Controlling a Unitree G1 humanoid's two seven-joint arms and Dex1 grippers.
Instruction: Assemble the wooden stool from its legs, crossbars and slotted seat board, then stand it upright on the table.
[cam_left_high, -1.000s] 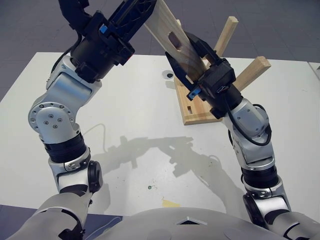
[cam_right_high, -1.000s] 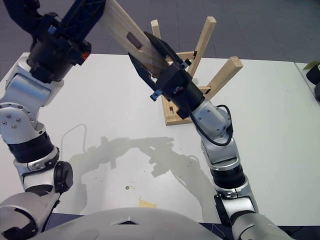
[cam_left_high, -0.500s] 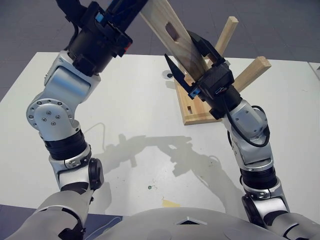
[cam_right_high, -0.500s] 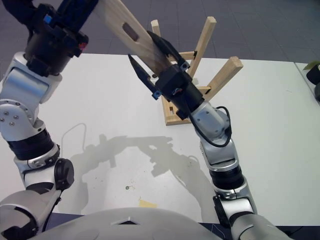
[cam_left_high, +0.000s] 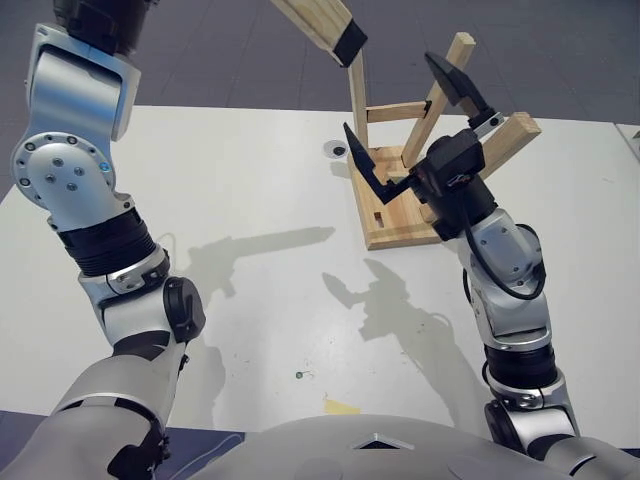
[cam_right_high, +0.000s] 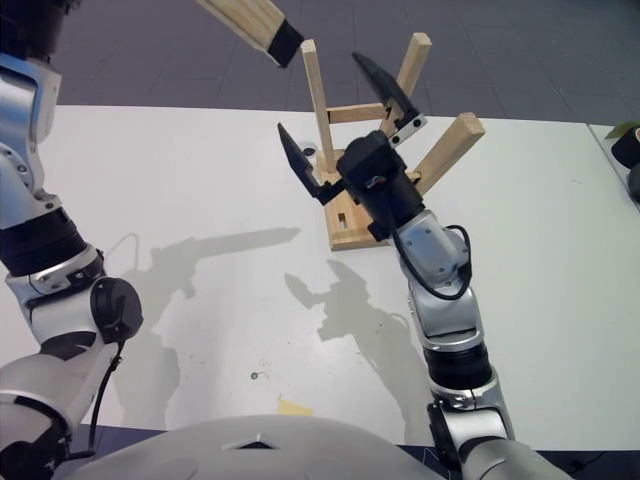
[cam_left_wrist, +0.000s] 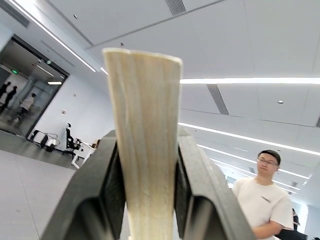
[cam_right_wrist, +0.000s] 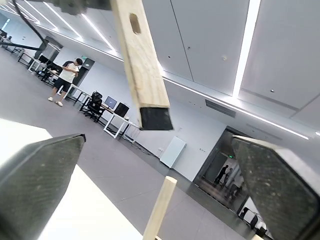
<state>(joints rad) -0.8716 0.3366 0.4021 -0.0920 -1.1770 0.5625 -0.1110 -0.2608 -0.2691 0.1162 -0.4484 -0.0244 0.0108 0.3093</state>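
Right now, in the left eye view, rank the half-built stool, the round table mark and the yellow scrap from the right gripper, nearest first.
1. Half-built stool, right beside the right gripper.
2. Round mark, just left of the stool.
3. Yellow scrap, at the table's near edge.

The leg (cam_left_high: 315, 18) was cut off at the head views' top edge, concealing its gripped end, while the right gripper (cam_left_high: 388, 92) covered part of the seat board (cam_left_high: 395, 228) and the lower ends of two fitted legs (cam_left_high: 512, 137).
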